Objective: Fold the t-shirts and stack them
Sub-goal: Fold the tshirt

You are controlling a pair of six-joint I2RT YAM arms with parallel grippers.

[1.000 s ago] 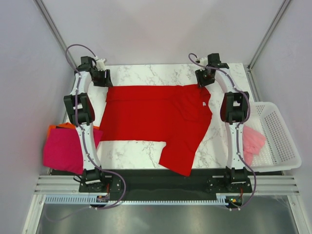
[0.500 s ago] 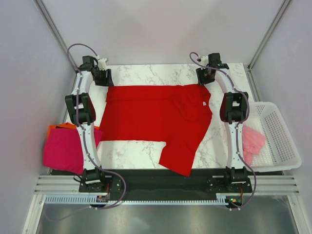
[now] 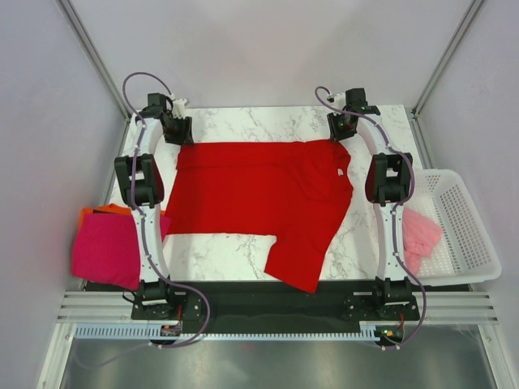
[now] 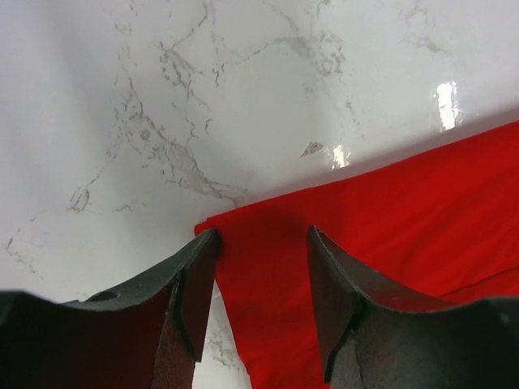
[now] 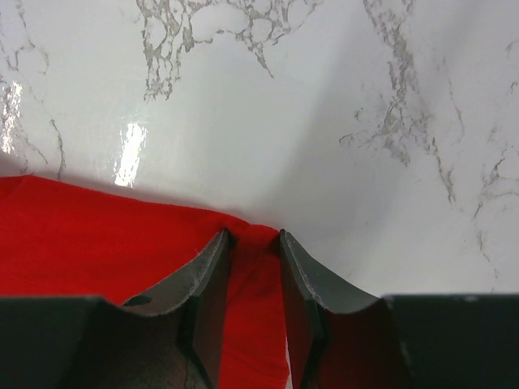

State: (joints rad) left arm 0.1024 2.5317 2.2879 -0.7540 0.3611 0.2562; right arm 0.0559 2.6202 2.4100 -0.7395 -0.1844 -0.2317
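A bright red t-shirt (image 3: 259,194) lies spread across the marble table (image 3: 243,121), with a white neck label (image 3: 338,172) at its right and one part hanging toward the near edge. My left gripper (image 3: 177,130) sits at its far left corner. In the left wrist view its jaws (image 4: 261,243) stand open astride that corner of red cloth (image 4: 389,211). My right gripper (image 3: 340,130) is at the far right corner. There its jaws (image 5: 254,239) have drawn close, with a raised ridge of the red cloth (image 5: 97,235) touching both fingers.
A folded magenta t-shirt (image 3: 101,247) lies on an orange one (image 3: 101,211) off the table's left side. At the right, a white perforated basket (image 3: 466,219) holds a pale pink t-shirt (image 3: 422,231). Bare marble runs behind the red shirt.
The left gripper has shifted slightly right onto the shirt's corner and narrowed a little. The right jaws have narrowed a lot around the cloth. The shirt has not moved.
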